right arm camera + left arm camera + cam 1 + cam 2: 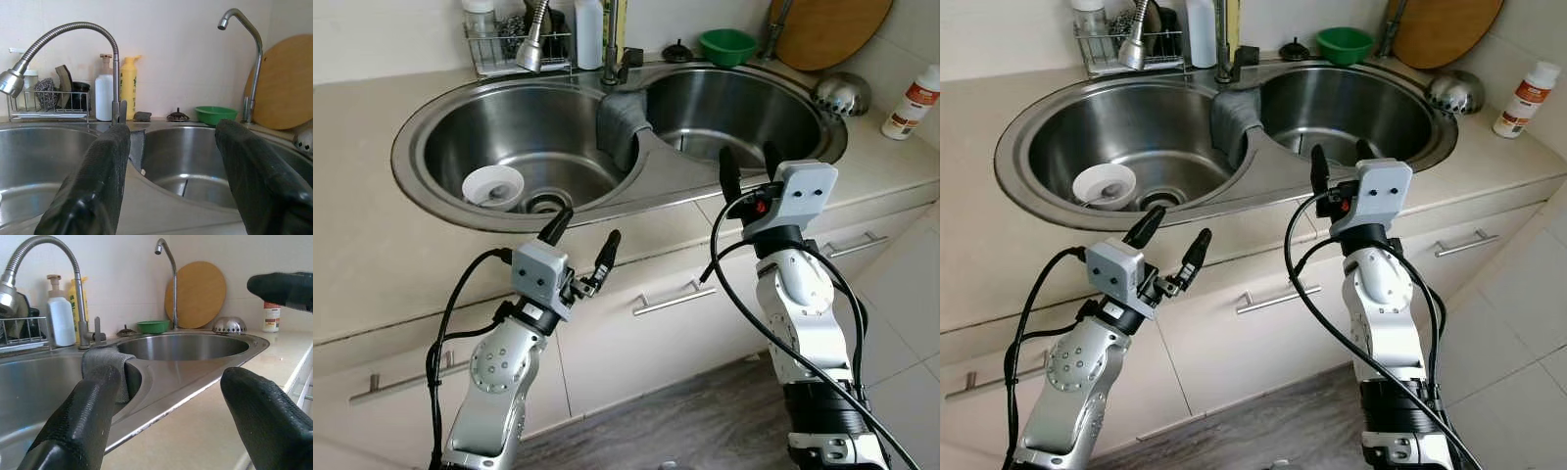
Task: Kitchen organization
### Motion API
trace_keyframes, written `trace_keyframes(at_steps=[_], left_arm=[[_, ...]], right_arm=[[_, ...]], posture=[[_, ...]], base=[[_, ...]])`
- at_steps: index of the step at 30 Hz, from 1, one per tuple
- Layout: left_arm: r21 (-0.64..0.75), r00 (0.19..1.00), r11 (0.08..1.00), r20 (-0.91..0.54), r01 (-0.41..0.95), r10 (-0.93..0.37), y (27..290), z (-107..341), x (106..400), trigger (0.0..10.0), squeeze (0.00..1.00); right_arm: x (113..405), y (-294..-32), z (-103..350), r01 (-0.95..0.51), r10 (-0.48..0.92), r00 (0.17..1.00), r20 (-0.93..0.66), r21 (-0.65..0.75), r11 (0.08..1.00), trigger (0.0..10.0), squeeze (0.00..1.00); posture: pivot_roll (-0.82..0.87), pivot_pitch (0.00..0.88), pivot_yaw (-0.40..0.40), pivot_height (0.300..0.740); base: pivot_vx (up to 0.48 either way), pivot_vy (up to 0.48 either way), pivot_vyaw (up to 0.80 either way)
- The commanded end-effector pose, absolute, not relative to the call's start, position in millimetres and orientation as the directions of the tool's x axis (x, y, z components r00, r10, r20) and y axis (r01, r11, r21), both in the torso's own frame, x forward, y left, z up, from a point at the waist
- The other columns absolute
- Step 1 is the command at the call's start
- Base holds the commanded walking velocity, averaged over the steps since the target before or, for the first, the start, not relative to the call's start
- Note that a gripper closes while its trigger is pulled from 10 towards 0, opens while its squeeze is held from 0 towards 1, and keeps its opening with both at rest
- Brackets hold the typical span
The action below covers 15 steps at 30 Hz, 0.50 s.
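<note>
What you can't make out around the sink

Your round wooden board [827, 29] is cut off by the top edge, and so are the bottles behind the left basin. The label on the white bottle [911, 103] at the right edge is too small to read. The right tool [751, 168] hides part of the right basin's near rim. Whatever lies in the white bowl [492, 186] cannot be told.
</note>
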<state>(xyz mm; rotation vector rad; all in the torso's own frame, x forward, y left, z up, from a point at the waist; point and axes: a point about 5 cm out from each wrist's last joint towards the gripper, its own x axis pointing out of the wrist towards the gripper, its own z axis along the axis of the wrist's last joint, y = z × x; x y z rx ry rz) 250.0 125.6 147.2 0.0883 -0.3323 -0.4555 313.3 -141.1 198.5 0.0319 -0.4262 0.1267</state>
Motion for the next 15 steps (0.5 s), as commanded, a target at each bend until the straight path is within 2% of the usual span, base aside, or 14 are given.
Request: trace_keyframes(at_steps=[1, 15], left_arm=[[0.181, 0.835, 0.884, 0.291, 0.430, -0.466, 122.2, 146.7, 250.2, 10.0, 0.00], [0.202, 0.835, 0.883, 0.292, 0.423, -0.467, 124.7, 147.7, 250.8, 10.0, 0.00]], right_arm=[[310.2, -142.8, 201.7, -0.112, 0.104, 0.892, 0.440, -0.008, 0.994, 10.0, 0.00], [310.2, -137.8, 199.7, -0.122, 0.114, 0.893, 0.436, -0.010, 0.992, 10.0, 0.00]], posture=[[0.00, 0.000, -0.052, 0.740], [0.00, 0.000, -0.054, 0.740]], base=[[0.000, 0.000, -0.80], [0.000, 0.000, -0.80]])
